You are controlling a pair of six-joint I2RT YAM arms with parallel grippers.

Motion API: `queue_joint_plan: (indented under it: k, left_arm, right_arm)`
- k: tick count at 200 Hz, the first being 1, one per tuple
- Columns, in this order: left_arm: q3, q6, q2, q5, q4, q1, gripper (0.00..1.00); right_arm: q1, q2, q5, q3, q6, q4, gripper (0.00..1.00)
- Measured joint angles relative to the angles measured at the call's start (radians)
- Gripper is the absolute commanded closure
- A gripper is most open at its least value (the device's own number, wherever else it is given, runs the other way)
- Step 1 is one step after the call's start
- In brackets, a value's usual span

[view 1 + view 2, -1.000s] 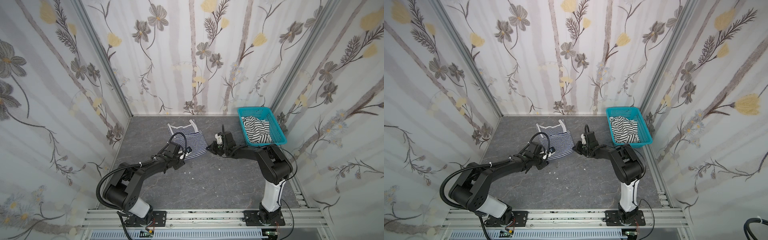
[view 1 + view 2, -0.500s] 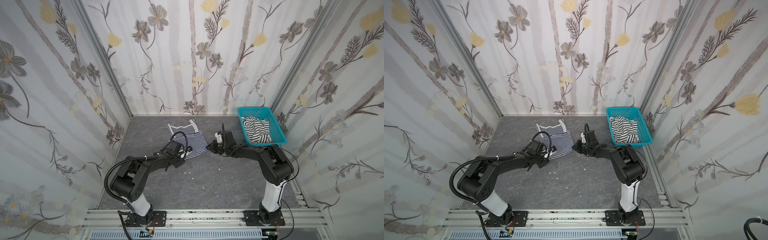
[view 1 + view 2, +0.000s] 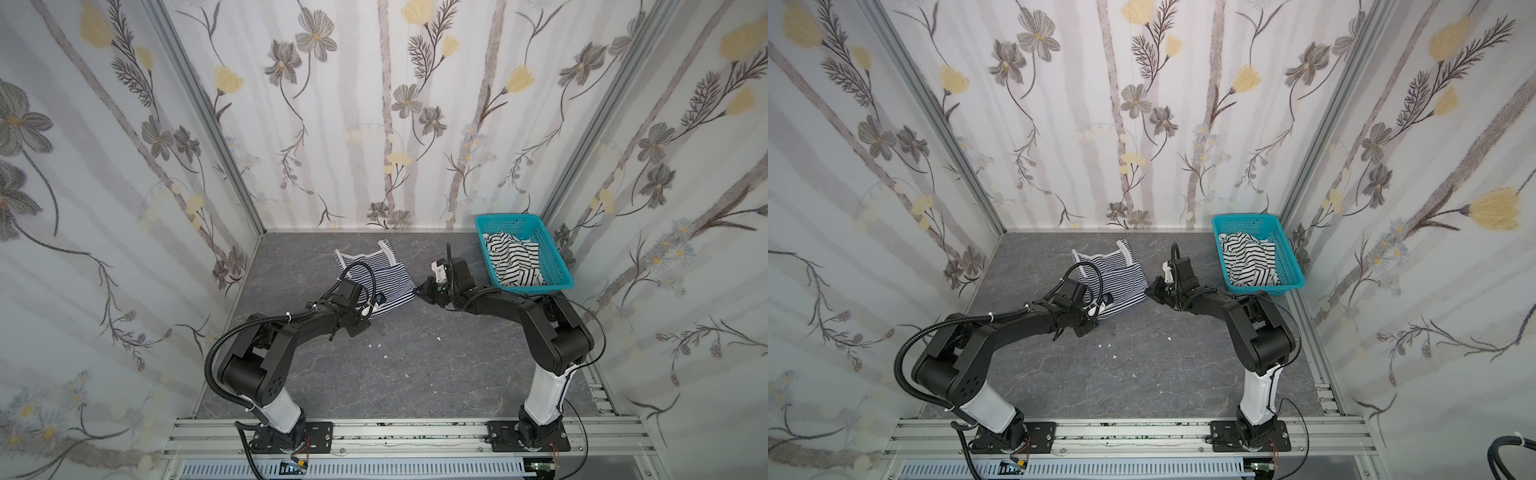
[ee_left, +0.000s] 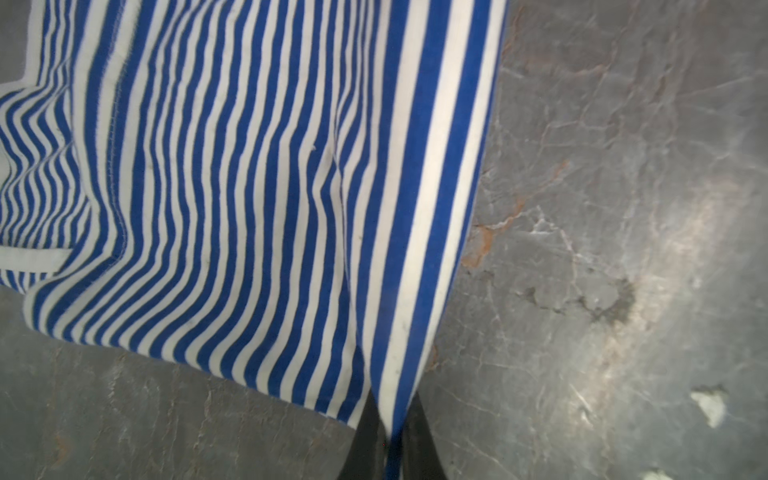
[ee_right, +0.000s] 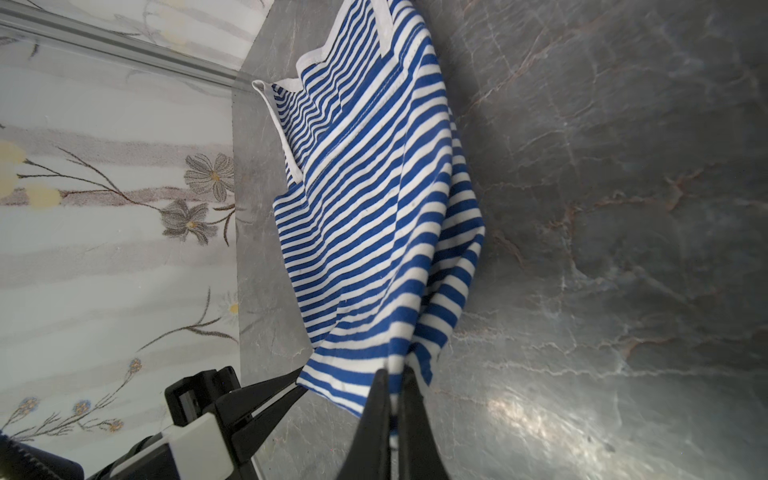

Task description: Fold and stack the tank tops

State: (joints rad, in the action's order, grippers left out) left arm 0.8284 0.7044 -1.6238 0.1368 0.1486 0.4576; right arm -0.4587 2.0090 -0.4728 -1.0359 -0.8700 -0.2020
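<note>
The thin navy-and-white striped tank top (image 3: 380, 276) (image 3: 1115, 276) lies on the grey floor in both top views, straps toward the back wall. My left gripper (image 4: 392, 415) (image 3: 368, 314) is shut on one hem corner of this top (image 4: 249, 199). My right gripper (image 5: 395, 372) (image 3: 415, 292) is shut on the other hem corner, and the cloth (image 5: 374, 208) bunches up from it. The right wrist view also shows the left gripper (image 5: 299, 380) pinching its corner. The wider black-and-white striped tank top (image 3: 515, 259) (image 3: 1248, 262) lies crumpled in the basket.
A teal perforated basket (image 3: 511, 220) (image 3: 1246, 219) stands at the back right, close to the right arm. Small white scraps (image 3: 374, 345) lie on the floor in front of the arms. Flowered walls enclose the floor on three sides.
The left gripper has closed on the hem corner of the navy striped top. The right gripper has stayed shut on its corner, hardly moving.
</note>
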Motion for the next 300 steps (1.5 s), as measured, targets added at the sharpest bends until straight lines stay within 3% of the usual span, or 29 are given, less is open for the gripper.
queue_joint_plan:
  k: [45, 100, 141, 166, 199, 226, 300]
  left_arm:
    - [0.017, -0.033, 0.075, 0.127, 0.134, 0.087, 1.00]
    - [0.039, -0.114, 0.153, 0.338, 0.293, 0.211, 1.00]
    - [0.064, -0.171, 0.200, 0.456, 0.357, 0.279, 1.00]
    - [0.087, -0.194, 0.227, 0.517, 0.383, 0.290, 1.00]
    - [0.130, -0.207, 0.233, 0.534, 0.404, 0.278, 1.00]
    - [0.182, -0.190, 0.205, 0.541, 0.408, 0.192, 1.00]
    - [0.430, -0.105, -0.097, 0.534, 0.409, -0.061, 0.97]
  right_arm:
    - [-0.003, -0.143, 0.008, 0.162, 0.000, 0.009, 1.00]
    - [-0.019, -0.467, 0.042, 0.386, 0.001, 0.099, 1.00]
    - [-0.029, -0.715, 0.092, 0.411, 0.008, 0.241, 1.00]
    - [-0.038, -0.781, 0.116, 0.364, 0.008, 0.342, 1.00]
    - [-0.040, -0.784, 0.139, 0.270, 0.012, 0.436, 1.00]
    - [-0.038, -0.727, 0.142, 0.163, 0.025, 0.452, 0.99]
    - [0.010, -0.338, 0.112, -0.150, 0.095, 0.466, 0.98]
